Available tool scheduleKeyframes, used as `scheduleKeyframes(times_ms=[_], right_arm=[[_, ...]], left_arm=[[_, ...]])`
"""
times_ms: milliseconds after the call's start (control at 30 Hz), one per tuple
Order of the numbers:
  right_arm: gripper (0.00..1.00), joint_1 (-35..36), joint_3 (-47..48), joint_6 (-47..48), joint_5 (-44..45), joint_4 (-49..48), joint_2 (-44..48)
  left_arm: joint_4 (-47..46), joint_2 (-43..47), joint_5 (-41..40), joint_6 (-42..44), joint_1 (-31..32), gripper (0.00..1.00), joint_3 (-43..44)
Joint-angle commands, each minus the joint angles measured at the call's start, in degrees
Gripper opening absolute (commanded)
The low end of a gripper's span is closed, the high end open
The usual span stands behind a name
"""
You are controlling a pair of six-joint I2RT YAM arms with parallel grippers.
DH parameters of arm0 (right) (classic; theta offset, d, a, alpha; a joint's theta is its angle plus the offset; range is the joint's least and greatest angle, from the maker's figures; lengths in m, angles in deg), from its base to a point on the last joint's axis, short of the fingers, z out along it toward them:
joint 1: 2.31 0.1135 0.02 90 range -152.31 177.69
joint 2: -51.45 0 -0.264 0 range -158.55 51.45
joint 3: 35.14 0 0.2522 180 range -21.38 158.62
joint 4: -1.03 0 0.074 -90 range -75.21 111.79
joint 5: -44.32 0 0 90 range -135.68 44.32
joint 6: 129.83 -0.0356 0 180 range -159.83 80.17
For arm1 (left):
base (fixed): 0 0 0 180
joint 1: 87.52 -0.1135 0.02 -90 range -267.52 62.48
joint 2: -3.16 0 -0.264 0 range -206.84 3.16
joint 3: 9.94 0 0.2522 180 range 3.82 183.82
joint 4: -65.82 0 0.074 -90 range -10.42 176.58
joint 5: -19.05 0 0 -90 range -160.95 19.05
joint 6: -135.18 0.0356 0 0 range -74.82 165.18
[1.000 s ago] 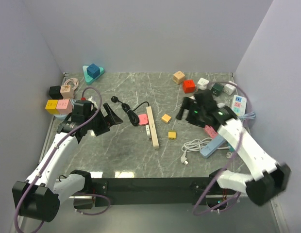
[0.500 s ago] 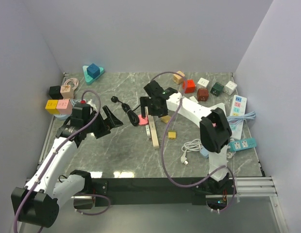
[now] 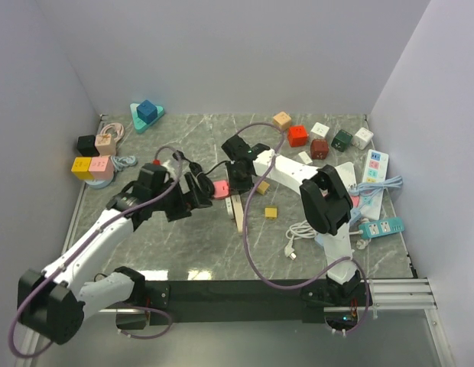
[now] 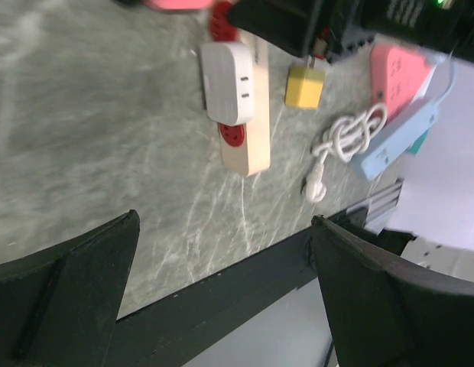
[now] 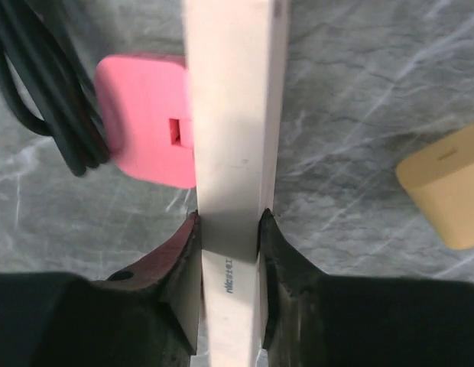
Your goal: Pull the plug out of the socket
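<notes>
Right hand (image 5: 229, 248) clamped across cream power strip (image 3: 242, 220); both fingers (image 5: 176, 260) pressed against the strip's long sides, no gap showing; grip placed on the far part of the strip, level with pink adapter (image 5: 145, 122), which touches the strip's side; bundle of black cable (image 5: 50, 84) just beside the pink adapter; tan cube (image 5: 443, 183) on the opposite side of the strip, apart from it.

White plug (image 4: 228, 82) seated in the strip, on its left side face, just beyond a red socket face (image 4: 232, 134); plug touched by neither hand; out of sight in the right wrist view.

Left hand (image 4: 225, 220) spread wide, holding nothing; fingers (image 4: 76, 294) over bare marble bench (image 3: 183, 241), strip and plug lying ahead of them, not between them; from above, left hand just left of the strip and near the right hand; contact between the two hands not discernible.

Also on bench in left wrist view: yellow cube (image 4: 304, 84) beside the plug, apart from it; coiled white cable (image 4: 345, 138) further out; light blue power strip (image 4: 397, 134) just past the cable.
</notes>
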Motion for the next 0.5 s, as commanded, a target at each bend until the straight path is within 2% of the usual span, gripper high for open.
scheduleKeyframes(times_ms=[0, 200, 467], right_arm=[[0.00, 0.53, -2.25, -2.58, -4.75, -2.60, 1.38], [0.00, 0.70, -4.89, -7.86, -12.30, -5.59, 2.69], [0.00, 0.79, -9.81, -12.17, -16.62, -10.16, 5.95]], left_arm=[[-5.89, -3.85, -3.83, -1.43, 5.32, 0.99, 4.17], [-9.49, -10.27, -9.28, -0.73, 10.78, 0.99, 3.04], [-15.21, -16.76, -14.38, 1.38, 16.31, 0.99, 0.14]])
